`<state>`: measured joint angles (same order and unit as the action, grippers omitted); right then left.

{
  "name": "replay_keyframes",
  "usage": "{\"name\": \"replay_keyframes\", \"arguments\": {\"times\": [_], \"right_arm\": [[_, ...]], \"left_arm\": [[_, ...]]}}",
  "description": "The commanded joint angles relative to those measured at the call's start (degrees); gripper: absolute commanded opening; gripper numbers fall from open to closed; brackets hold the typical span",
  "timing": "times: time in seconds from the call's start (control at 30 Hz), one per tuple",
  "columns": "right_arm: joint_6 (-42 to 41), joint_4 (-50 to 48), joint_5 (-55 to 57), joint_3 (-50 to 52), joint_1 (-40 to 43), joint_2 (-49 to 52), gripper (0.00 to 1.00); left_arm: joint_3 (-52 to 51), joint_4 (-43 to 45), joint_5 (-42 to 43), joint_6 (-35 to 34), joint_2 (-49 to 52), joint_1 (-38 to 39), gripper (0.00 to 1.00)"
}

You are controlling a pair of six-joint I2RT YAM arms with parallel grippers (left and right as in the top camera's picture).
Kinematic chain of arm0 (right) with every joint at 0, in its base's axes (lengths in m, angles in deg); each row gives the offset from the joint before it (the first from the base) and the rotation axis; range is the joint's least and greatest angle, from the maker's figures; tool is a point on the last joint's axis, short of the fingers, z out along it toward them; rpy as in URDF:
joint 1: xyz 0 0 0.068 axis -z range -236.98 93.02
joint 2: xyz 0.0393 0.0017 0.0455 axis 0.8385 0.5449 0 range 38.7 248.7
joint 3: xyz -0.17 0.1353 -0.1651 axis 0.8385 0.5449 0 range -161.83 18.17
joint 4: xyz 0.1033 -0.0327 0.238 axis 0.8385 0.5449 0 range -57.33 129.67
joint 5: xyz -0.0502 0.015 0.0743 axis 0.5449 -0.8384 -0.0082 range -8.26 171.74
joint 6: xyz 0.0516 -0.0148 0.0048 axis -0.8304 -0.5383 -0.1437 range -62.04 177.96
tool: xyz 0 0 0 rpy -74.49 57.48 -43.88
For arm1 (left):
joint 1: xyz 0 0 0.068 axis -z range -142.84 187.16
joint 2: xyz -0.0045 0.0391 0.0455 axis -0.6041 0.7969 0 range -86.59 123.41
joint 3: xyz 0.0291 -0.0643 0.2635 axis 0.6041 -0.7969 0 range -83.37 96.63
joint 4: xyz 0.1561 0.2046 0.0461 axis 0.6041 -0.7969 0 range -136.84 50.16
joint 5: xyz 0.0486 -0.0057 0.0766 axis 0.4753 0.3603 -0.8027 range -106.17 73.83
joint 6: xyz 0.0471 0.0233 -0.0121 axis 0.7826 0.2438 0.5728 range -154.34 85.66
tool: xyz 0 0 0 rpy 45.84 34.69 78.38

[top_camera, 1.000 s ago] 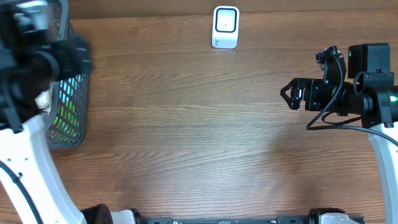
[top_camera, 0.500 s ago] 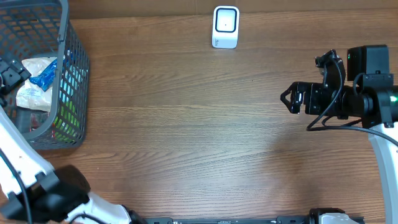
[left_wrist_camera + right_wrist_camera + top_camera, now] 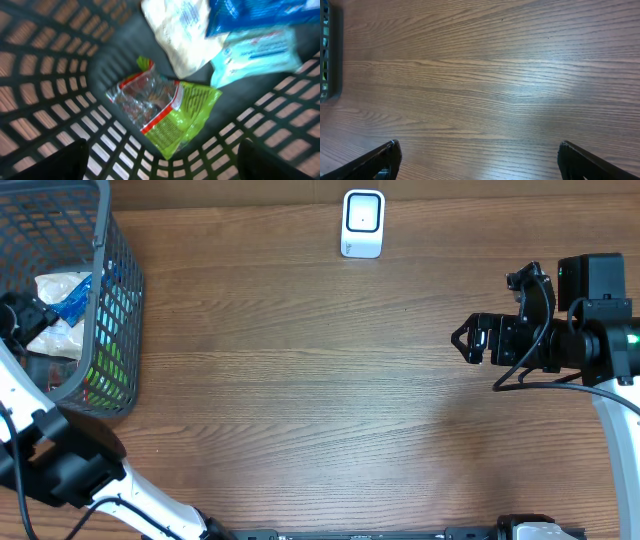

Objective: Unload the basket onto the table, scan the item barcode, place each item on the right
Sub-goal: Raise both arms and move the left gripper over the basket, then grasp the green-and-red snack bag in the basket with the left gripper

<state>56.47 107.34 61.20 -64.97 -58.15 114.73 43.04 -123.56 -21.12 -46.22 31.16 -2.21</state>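
Down inside the grey wire basket (image 3: 116, 330) at the table's (image 3: 300, 400) left end: left gripper (image 3: 162, 147), fingers wide apart at the bottom corners of the wrist view, clamped on nothing; directly below and between them, flat on the basket floor, a green-and-clear packet (image 3: 165, 112) with a red band across it, no contact visible. Further up the same view, a white packet (image 3: 180, 35) just beside it; next to that, a pale blue packet (image 3: 257, 50) and a darker blue packet (image 3: 255, 12) overlapping it; no barcode legible, the view too blurred. Upright at the far edge, near the middle and well apart from the basket: a white scanner (image 3: 362, 223). Over bare wood toward the right end: right gripper (image 3: 459, 338), pointing left, jaws fully apart and holding nothing.
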Motion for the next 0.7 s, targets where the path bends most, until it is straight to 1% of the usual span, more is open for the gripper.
{"name": "replay_keyframes", "arguments": {"times": [0.0, 0.1, 0.2, 0.23, 0.3, 0.33, 0.43, 0.67], "right_arm": [[0.04, 0.0, 0.31, -1.64, -0.22, -0.68, 1.0], [0.04, -0.13, 0.31, -1.64, -0.22, -0.68, 1.0], [0.04, -0.33, 0.33, -1.64, -0.22, -0.68, 1.0], [0.04, -0.37, 0.33, -1.64, -0.22, -0.68, 1.0], [0.04, -0.35, 0.33, -1.64, -0.22, -0.68, 1.0], [0.07, -0.35, 0.33, -1.64, -0.22, -0.68, 1.0], [0.04, -0.35, 0.33, -1.64, -0.22, -0.68, 1.0], [0.04, -0.42, 0.33, -1.64, -0.22, -0.68, 1.0]], "left_arm": [[0.7, -1.68, 0.52, 0.52, 3.23, 0.04, 0.84], [-0.96, -2.71, 0.52, 0.46, 5.25, 0.04, 0.83], [-3.93, -1.88, 0.5, -0.81, 6.36, 0.02, 0.83], [-5.09, -1.18, 0.46, -1.05, 6.54, 0.02, 0.83], [-7.67, 0.52, -0.55, -2.38, 6.54, 0.0, 0.87], [-8.98, 1.49, -1.64, -3.74, 6.54, 0.0, 0.88], [-12.26, 4.39, -2.05, -4.7, 6.54, 0.02, 0.9], [-19.15, 11.91, -1.55, -4.85, 6.54, 0.07, 0.91]]}}
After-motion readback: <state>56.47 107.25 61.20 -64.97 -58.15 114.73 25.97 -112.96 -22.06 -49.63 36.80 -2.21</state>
